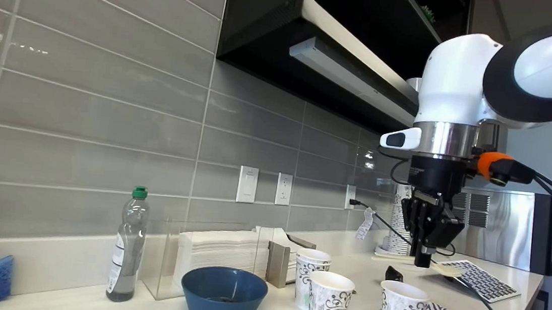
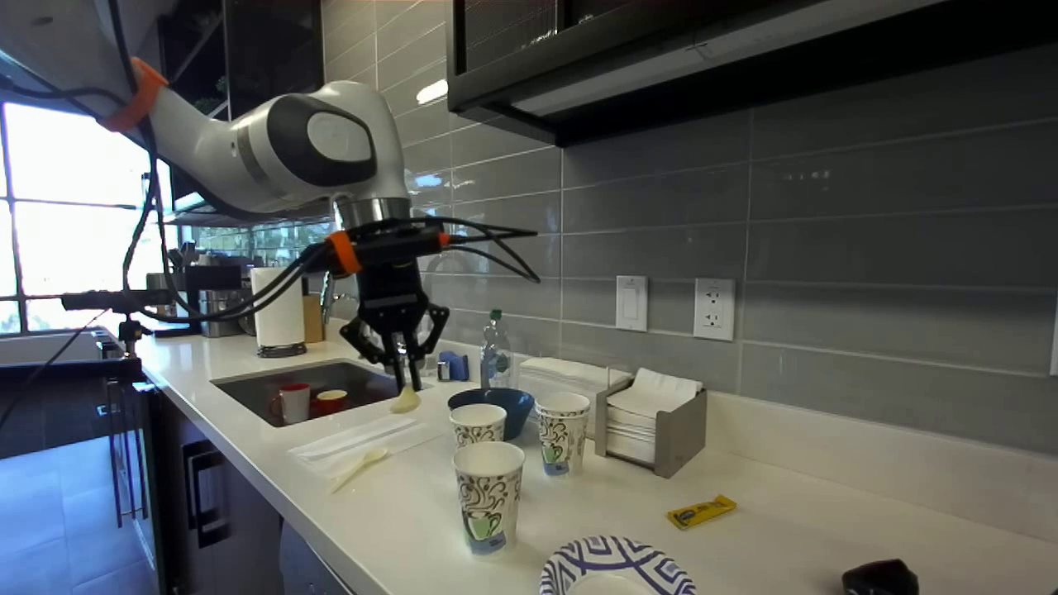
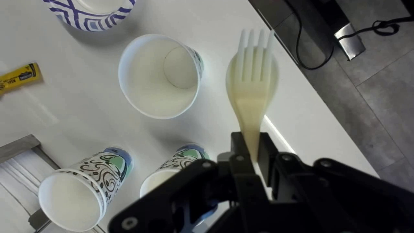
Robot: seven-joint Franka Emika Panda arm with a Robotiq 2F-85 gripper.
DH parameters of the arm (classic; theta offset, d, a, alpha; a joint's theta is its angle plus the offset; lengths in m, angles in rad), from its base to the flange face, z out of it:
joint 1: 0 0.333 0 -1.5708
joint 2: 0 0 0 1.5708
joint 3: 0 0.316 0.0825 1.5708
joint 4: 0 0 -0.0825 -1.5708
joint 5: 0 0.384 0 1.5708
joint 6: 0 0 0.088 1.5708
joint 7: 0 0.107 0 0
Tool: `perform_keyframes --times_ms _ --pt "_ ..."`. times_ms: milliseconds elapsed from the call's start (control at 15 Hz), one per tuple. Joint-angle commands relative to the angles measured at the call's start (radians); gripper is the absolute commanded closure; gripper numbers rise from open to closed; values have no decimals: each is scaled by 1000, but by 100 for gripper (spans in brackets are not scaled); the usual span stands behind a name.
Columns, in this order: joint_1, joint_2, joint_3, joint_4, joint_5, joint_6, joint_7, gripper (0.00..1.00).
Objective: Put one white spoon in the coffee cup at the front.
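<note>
My gripper is shut on the handle of a cream spoon. In the wrist view pale fork tines overlap its bowl; I cannot tell whether they are one piece. In both exterior views the gripper is above the counter, the held spoon sticking out from its fingertips. The front coffee cup, upright and patterned, stands beside a paper plate; it also shows in the wrist view. Two more cup spots stand behind it. Another spoon lies on the counter.
A purple-patterned plate and a yellow packet lie near the cups. A blue bowl, a napkin holder and a bottle stand toward the wall. A sink and the counter's front edge bound the area.
</note>
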Motion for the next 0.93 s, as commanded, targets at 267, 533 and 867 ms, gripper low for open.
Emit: perform_keyframes --times_ms 267,533,867 --pt "4 -7 -7 -13 -4 11 -1 97" --pt "-20 -54 -68 -80 3 102 -30 97" --pt "-15 -45 -153 -121 43 284 -94 97"
